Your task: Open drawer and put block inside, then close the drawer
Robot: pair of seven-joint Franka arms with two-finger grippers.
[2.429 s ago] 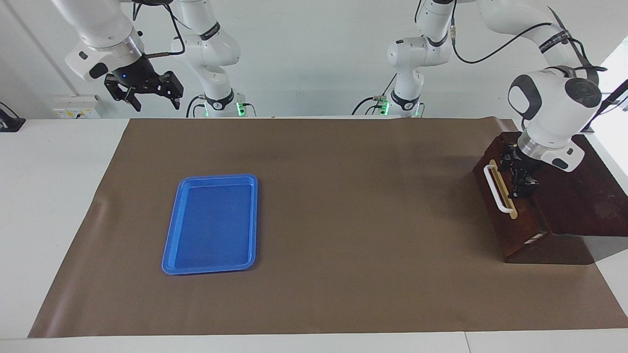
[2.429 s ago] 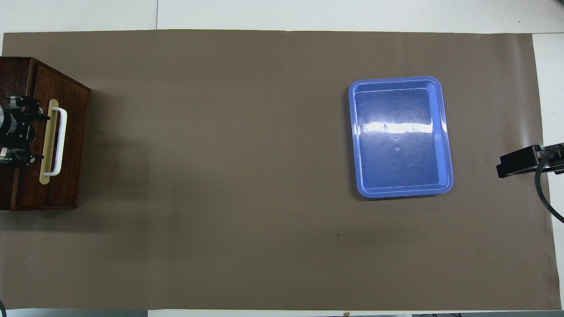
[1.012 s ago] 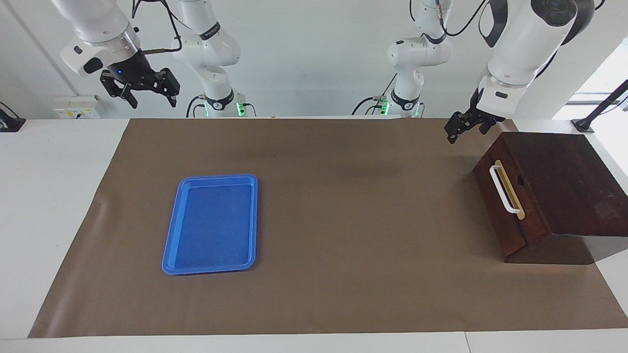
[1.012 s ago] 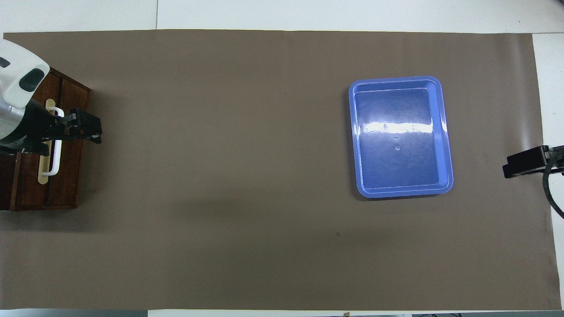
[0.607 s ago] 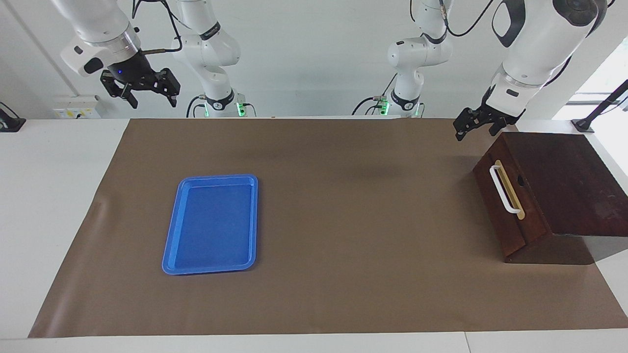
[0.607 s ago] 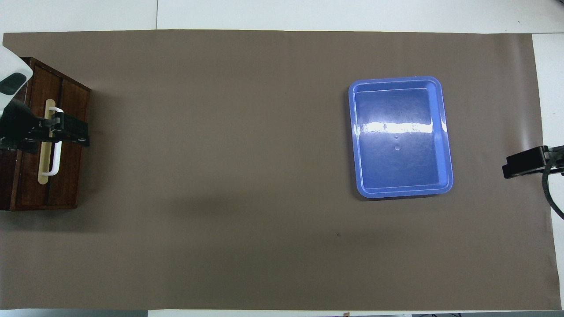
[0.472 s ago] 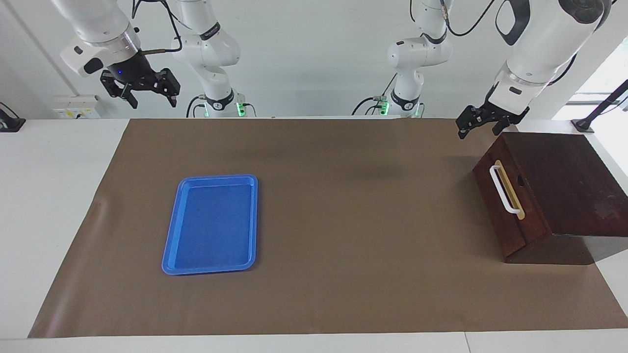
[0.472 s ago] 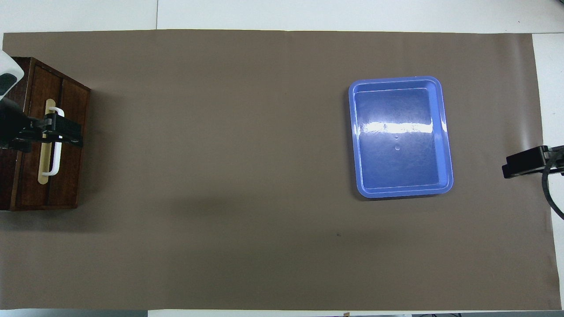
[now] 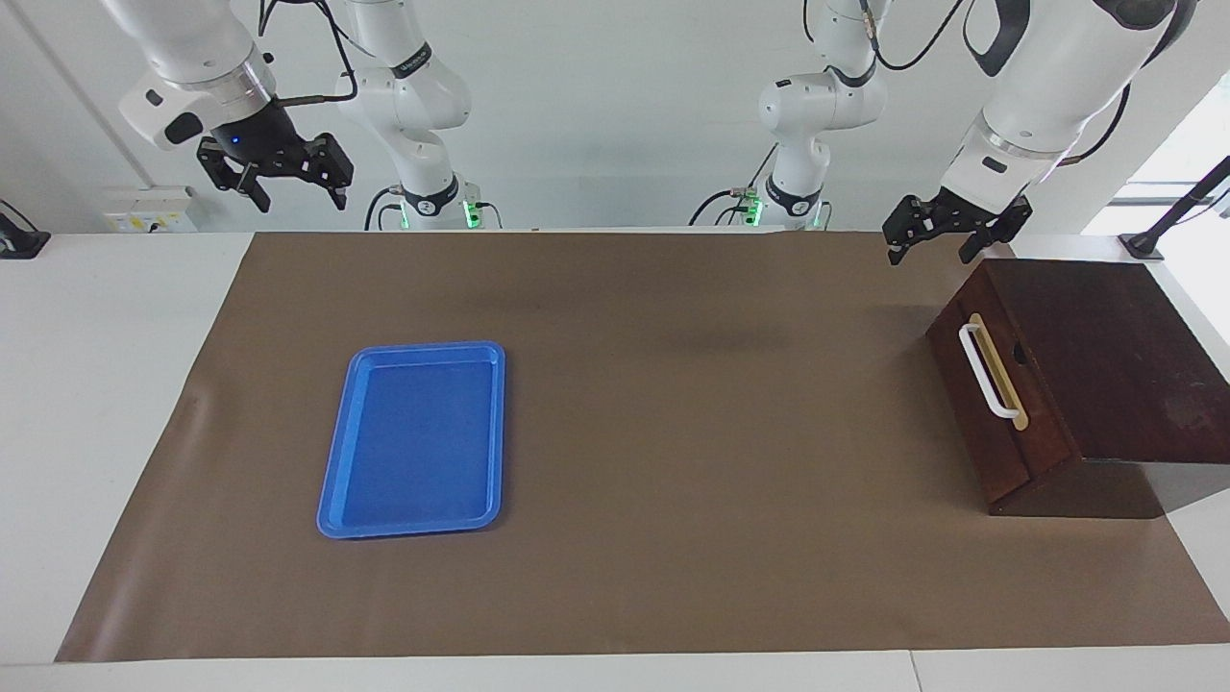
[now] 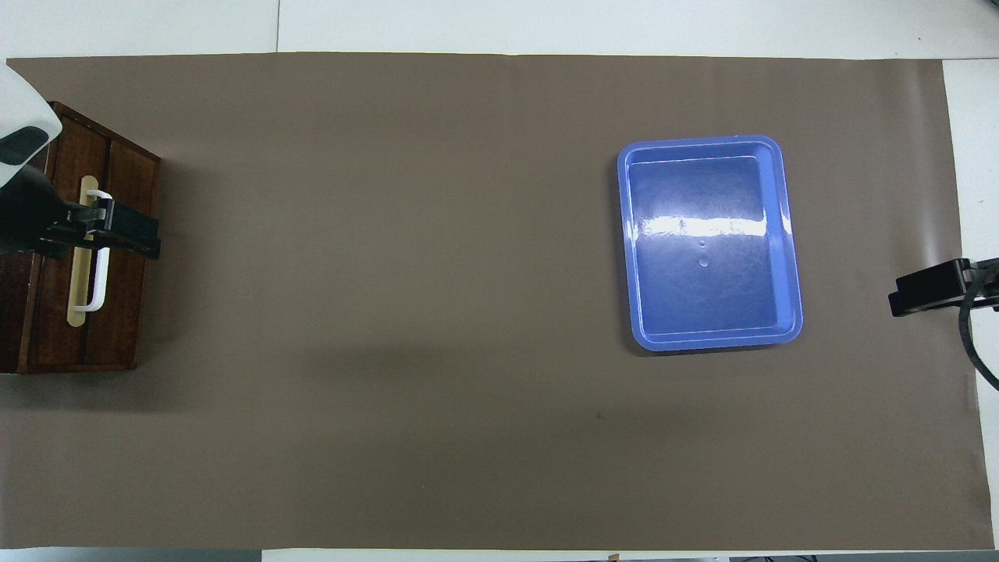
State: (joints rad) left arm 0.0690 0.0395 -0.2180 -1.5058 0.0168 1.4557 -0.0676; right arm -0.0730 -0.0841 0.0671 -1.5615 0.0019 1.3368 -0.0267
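The drawer [image 9: 961,389] of the dark brown wooden box is shut, its white bar handle [image 9: 985,370] facing the middle of the table. It also shows in the overhead view [image 10: 125,297] at the left arm's end of the table. My left gripper [image 9: 929,256] is open and empty, up in the air at the box's handle side. In the overhead view my left gripper [image 10: 117,234] covers part of the handle [image 10: 100,273]. My right gripper [image 9: 303,204] is open and empty, held high at the right arm's end, where that arm waits. The yellow block is out of view.
A flat blue tray [image 9: 415,437] lies empty on the brown mat [image 9: 673,432] toward the right arm's end; it also shows in the overhead view [image 10: 788,250]. My right gripper [image 10: 929,287] shows at the mat's edge in the overhead view.
My left gripper has risen from the box top by the handle and now hangs in the air beside the box. The drawer went from slightly open to shut. The right gripper rose slightly.
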